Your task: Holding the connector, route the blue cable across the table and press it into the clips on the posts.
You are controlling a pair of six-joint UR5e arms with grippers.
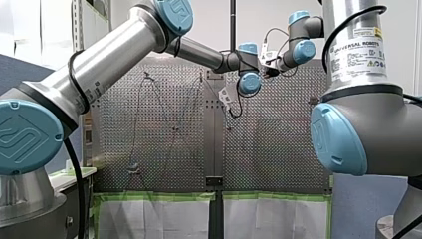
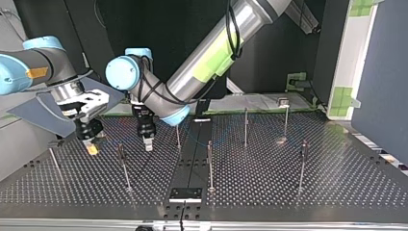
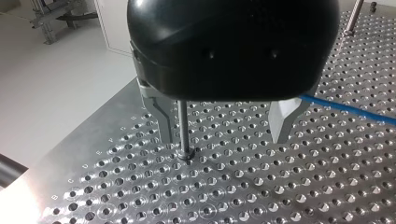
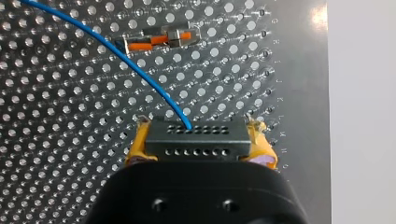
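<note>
In the right wrist view my right gripper is shut on a black multi-hole connector, held between its yellow pads. The blue cable leaves the connector's face and arcs away over the perforated table. In the left wrist view my left gripper hangs open just above the plate. A thin metal post stands between its fingers, close to one of them. The blue cable lies beside the other finger. In the top view my right gripper and my left gripper hang side by side.
Several thin posts stand on the table, among them ones at the top view's middle and right. A small clip with orange levers lies ahead of the connector. A black plate sits near the table's near edge in the top view.
</note>
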